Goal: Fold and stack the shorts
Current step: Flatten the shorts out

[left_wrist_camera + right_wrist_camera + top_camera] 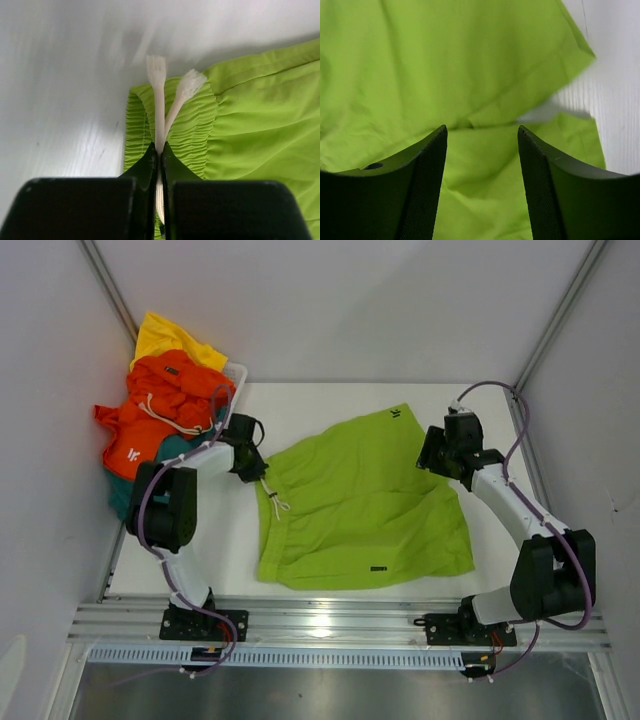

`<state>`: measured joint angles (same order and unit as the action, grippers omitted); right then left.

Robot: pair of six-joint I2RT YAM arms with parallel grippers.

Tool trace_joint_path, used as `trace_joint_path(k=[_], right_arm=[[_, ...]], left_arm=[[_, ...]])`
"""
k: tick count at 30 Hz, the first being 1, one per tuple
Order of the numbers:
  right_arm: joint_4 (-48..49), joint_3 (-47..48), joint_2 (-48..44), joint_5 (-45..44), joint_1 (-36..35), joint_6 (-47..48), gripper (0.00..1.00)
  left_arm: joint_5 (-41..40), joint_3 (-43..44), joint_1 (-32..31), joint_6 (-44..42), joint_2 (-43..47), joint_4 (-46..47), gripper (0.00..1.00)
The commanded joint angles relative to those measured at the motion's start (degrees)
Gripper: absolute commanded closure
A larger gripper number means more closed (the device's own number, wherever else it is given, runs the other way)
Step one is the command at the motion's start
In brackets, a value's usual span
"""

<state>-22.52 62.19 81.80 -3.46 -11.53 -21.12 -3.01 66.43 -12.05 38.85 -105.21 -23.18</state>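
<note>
Three walls [350,300]: plain pale panels boxing in my work area, with metal strips running up the far corners.
Table [330,405]: white and smooth, faintly grained in the left wrist view; a ribbed metal rail runs along the near edge.
Lime green shorts [360,505]: spread mid-table between my two arms. The cloth is thin, smooth and softly creased, with a small dark logo by the far hem.
Heap, far left: orange shorts [165,400] with a white logo and cord, yellow shorts [165,338] behind, teal shorts [118,498] underneath. All are crumpled and spill over the white basket [238,372].
Left arm [170,505]: elbow bent, reaching right to the waist corner.
Right arm [520,510]: bent, wrist above the far right leg.
Left gripper [159,150]: jaws pressed together on the drawstring.
Right gripper [482,132]: textured fingers well apart with nothing between them, and green cloth below.
Waistband [192,125]: gathered, ribbed elastic.
Drawstring [159,100]: white cord, two frayed tips poking out ahead of the fingers.
</note>
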Motion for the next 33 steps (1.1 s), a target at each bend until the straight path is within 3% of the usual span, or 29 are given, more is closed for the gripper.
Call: trace_joint_path(k=[1,7,10,18,28,33], right_arm=[[-4.4,-2.7,-2.1,-3.2,1.3,-3.0,0.39],[-0.9,-9.6,-5.0,-0.8,2.1,-2.8,0.37],[2.6,-11.7,-4.5,5.4,2.3,-2.5,0.38],[19.4,-15.0,2.0,16.2,2.7,-1.9,0.34],[35.3,-11.8,15.6,24.3,5.4,-1.6,0.30],[34.3,-9.5,19.1,29.6,5.9,-2.3,0.30]], left_arm=[[-2.7,5.2,2.8,2.6,-1.3,1.4,1.00],[-3.7,9.8,6.3,4.6,-2.7,1.3,1.00],[-3.1,11.7,8.0,5.3,-3.5,1.6,1.00],[-4.1,17.7,10.2,4.4,-7.9,-0.2,1.00],[-1.8,20.4,11.9,3.9,-12.1,1.5,1.00],[-2.4,20.2,11.9,2.4,-12.7,3.4,1.00]])
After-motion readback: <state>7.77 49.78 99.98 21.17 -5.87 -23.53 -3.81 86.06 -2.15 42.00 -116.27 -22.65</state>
